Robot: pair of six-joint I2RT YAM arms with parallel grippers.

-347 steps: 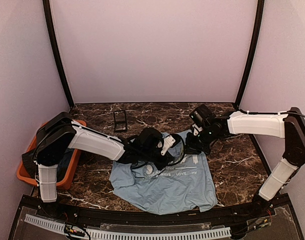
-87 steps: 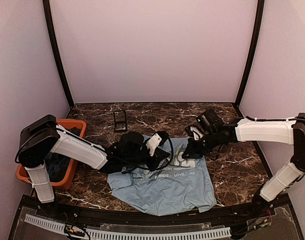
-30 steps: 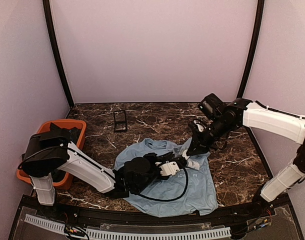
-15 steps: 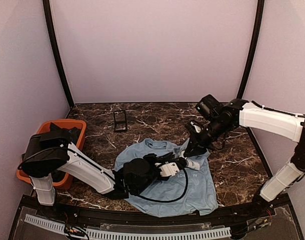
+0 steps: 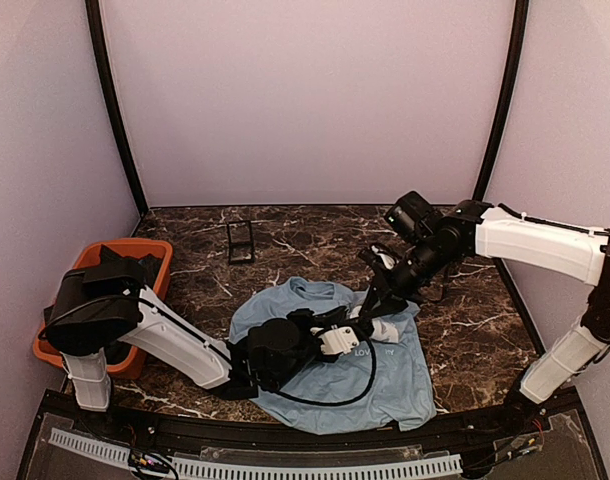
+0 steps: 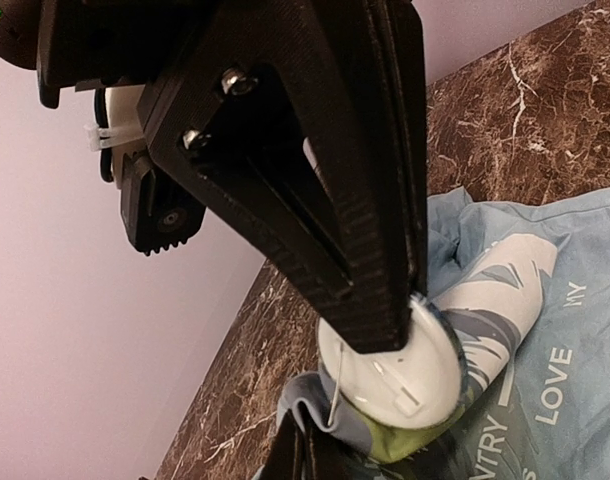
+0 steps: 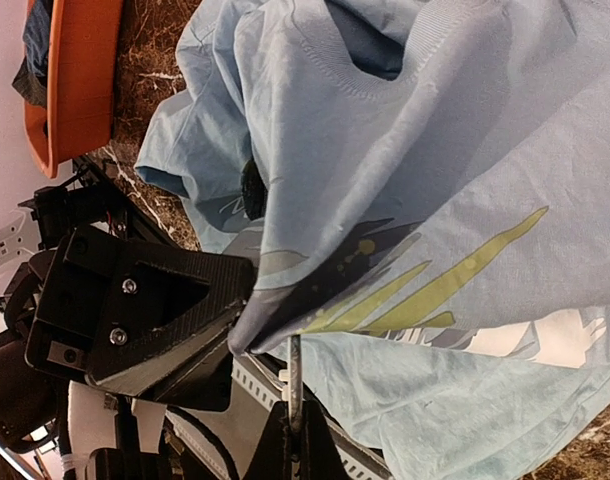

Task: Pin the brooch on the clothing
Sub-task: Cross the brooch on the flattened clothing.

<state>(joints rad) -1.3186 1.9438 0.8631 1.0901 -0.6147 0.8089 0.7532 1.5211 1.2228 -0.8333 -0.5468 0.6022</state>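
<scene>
The clothing (image 5: 385,385), a light blue T-shirt, lies spread on the marble table, and one fold of it (image 7: 435,150) is lifted. My right gripper is shut on the brooch (image 6: 405,375), whose round white back and open pin face the left wrist camera. The brooch rests against the raised fold of clothing (image 6: 565,330). My left gripper is shut on the fold's edge. Seen from above, the left gripper (image 5: 353,328) and the right gripper (image 5: 370,300) meet over the shirt's chest.
An orange bin (image 5: 45,350) with dark garments stands at the left edge of the table. A small black-framed case (image 5: 240,241) lies near the back wall. The left arm stretches low across the shirt's left half.
The right arm has shifted slightly left, taking the brooch with it. The left arm has risen. Both grippers stay shut.
</scene>
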